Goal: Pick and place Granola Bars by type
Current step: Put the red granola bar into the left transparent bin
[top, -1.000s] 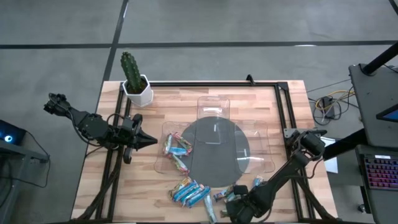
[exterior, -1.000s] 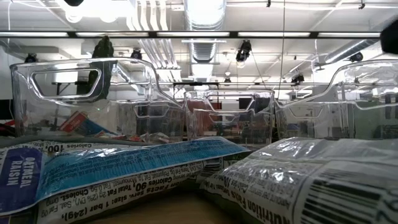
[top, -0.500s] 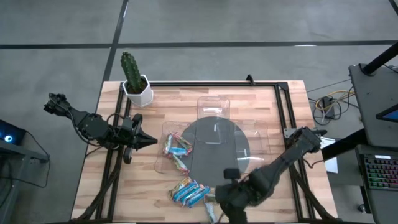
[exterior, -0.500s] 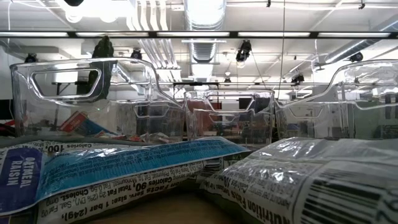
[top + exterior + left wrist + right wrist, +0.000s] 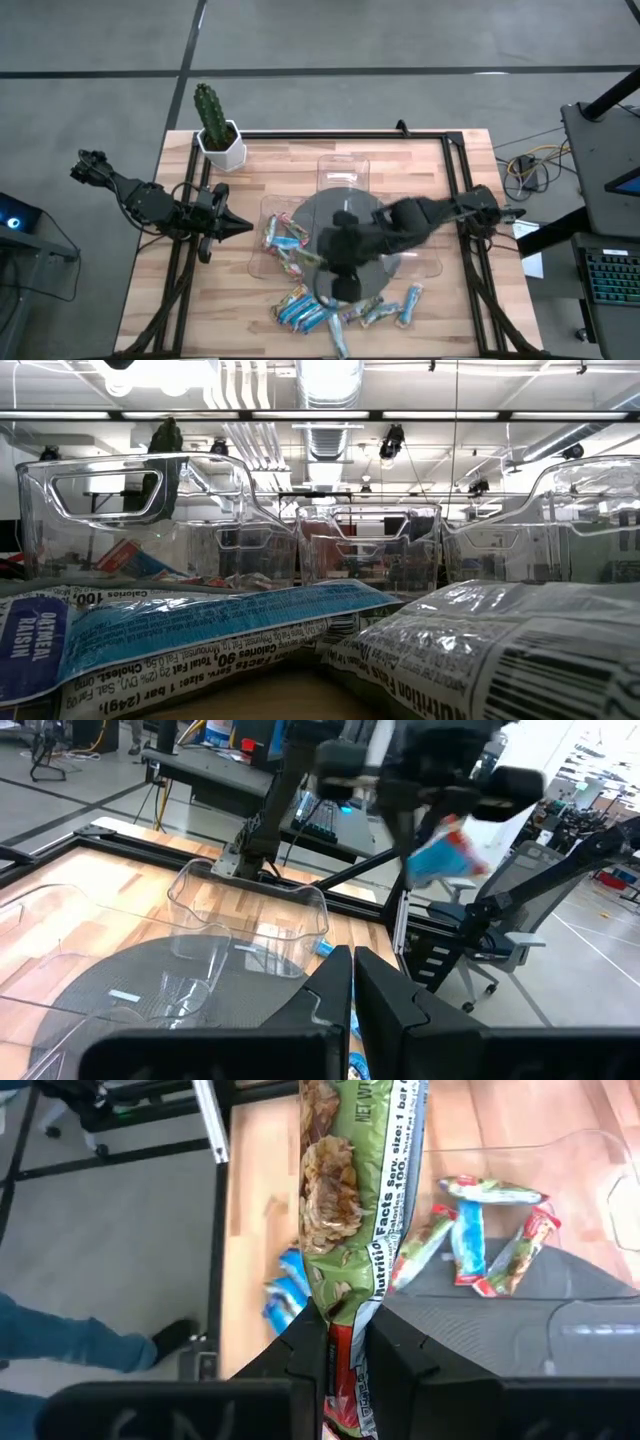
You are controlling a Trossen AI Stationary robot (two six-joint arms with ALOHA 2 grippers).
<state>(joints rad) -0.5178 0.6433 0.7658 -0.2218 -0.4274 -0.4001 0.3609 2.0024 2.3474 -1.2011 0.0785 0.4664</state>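
Note:
My right gripper (image 5: 336, 282) hangs over the near left part of the round dark mat (image 5: 372, 222), shut on a granola bar with a green and red wrapper (image 5: 350, 1190). The left wrist view shows that gripper high up with the bar (image 5: 446, 855) below it. Several bars (image 5: 284, 240) lie in the left clear tray (image 5: 258, 262). More blue bars (image 5: 305, 310) lie flat in a loose pile by the table's near edge, close up in the low view (image 5: 160, 632). My left gripper (image 5: 240, 227), shut, waits at the table's left edge. My right gripper pinches the bar between its two fingers (image 5: 305, 1350) at the red end of the wrapper (image 5: 343, 1342). The fingers come from above, pointing down. The bar reaches on past the fingertips along their line, lifted clear of the table.
Two more clear trays stand at the far side (image 5: 343, 172) and right side (image 5: 420, 240) of the mat. A potted cactus (image 5: 213, 125) is at the far left corner. A black frame rail (image 5: 455, 170) runs along the table's edges. A blue trouser leg and a shoe (image 5: 182, 1338) show beside the table.
My right arm has swung from the pile at the table's near right edge up and toward the far left, and now reaches over the mat. The green bar has come up with it, lifted clear of the pile. The other bars lie as before.

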